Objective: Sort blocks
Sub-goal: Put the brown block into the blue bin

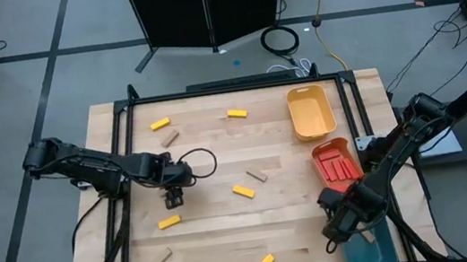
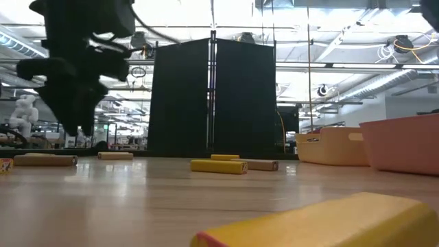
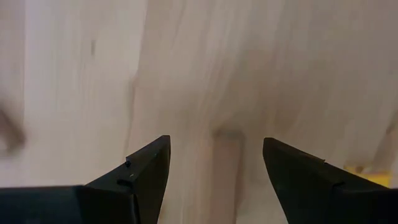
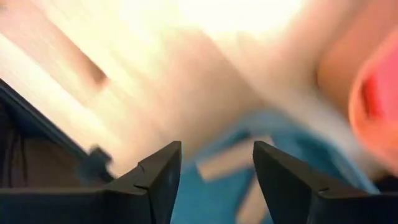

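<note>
I had the right gripper [image 1: 340, 223] over the near-right corner of the table [image 1: 220, 232], just above the teal tray [image 1: 372, 253], jaws apart with nothing between them; in the right wrist view two tan bars [image 4: 224, 163] lay on the teal floor past the fingers, so I judged a tan block to be freshly dropped there and that arm free to go out again. The red tray [image 1: 337, 161], just behind the teal one, held several red blocks [image 1: 340, 168]; the yellow tray [image 1: 310, 110], behind that, looked empty from above. The left gripper [image 1: 173, 196] hovered well left of the red tray, about mid-table, jaws wide and empty, pointed down with a tan block in view between its fingers; a yellow block [image 1: 169, 222] lay just nearer to me than its fingers, and a sliver of yellow showed at the edge of its wrist view. Left to sort, as I counted them from above: five yellow blocks and three tan ones, all scattered left of the trays, none touching another. My judgement: sorting was partly done, reds finished, tans begun, yellows untouched. The next move for the left arm called for a short shift toward me to straddle that yellow block across its narrow side, then descend and close.
</note>
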### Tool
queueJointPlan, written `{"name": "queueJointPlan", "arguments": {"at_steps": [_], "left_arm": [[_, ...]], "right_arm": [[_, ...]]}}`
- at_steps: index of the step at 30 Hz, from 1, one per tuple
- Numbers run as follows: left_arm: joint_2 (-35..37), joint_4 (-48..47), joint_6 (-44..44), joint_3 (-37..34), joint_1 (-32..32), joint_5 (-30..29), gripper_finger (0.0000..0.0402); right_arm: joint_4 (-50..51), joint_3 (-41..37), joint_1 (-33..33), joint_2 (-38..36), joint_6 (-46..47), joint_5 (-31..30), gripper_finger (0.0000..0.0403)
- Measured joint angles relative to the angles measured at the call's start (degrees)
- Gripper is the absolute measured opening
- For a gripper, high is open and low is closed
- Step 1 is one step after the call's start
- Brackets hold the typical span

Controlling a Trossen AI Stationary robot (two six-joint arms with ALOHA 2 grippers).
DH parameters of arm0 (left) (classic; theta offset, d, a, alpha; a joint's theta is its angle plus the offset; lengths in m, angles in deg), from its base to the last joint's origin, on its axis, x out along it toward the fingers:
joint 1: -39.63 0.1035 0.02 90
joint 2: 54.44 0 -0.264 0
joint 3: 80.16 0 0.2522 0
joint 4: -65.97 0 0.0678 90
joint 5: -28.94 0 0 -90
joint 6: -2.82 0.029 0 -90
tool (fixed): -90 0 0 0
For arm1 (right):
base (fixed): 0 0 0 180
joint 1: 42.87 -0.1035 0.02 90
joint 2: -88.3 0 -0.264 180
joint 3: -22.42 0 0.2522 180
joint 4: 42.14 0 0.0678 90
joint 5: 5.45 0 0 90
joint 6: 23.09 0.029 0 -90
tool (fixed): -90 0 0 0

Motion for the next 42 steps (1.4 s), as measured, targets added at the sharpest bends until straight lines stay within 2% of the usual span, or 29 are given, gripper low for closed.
{"name": "queueJointPlan", "arguments": {"at_steps": [4, 7, 11, 21, 28, 32, 38, 40, 42], "left_arm": [[-0.02, -3.92, -0.59, -0.02, 0.00, 0.02, 0.0254], [-0.04, -4.05, -1.01, -0.02, 0.52, 0.40, 0.0254], [-1.23, -3.53, -0.56, -0.03, 1.32, 4.63, 0.0254], [-8.27, 0.71, 0.04, -4.72, 2.78, 7.14, 0.0254], [-9.55, 1.98, 2.42, -5.18, 3.12, 8.30, 0.0250], [-9.44, 2.27, 3.53, -5.22, 3.10, 9.09, 0.0213], [-9.46, 2.92, 4.70, -5.27, 3.06, 9.76, 0.0113], [-9.44, 3.19, 5.78, -5.09, 3.08, 9.75, 0.0084], [-9.56, 3.24, 7.21, -4.39, 3.06, 9.70, 0.0076]], "right_arm": [[-3.29, 0.00, -0.04, 0.00, -5.86, -10.23, 0.0192], [-6.49, 0.00, 0.00, 0.00, -10.60, -14.61, 0.0192], [-9.52, 0.00, -0.02, 0.00, -13.61, -15.03, 0.0192], [-11.71, 0.00, -2.11, 0.00, -15.81, -18.05, 0.0192], [-11.87, 0.00, -3.51, 0.01, -15.75, -19.46, 0.0192], [-12.11, 0.00, -3.80, 0.02, -13.95, -19.73, 0.0192], [-13.91, 0.00, -4.31, 0.02, -12.58, -22.45, 0.0192], [-14.87, 0.00, -4.60, 0.02, -13.30, -25.08, 0.0192], [-16.31, -0.02, -4.66, 0.02, -15.42, -29.37, 0.0192]]}}
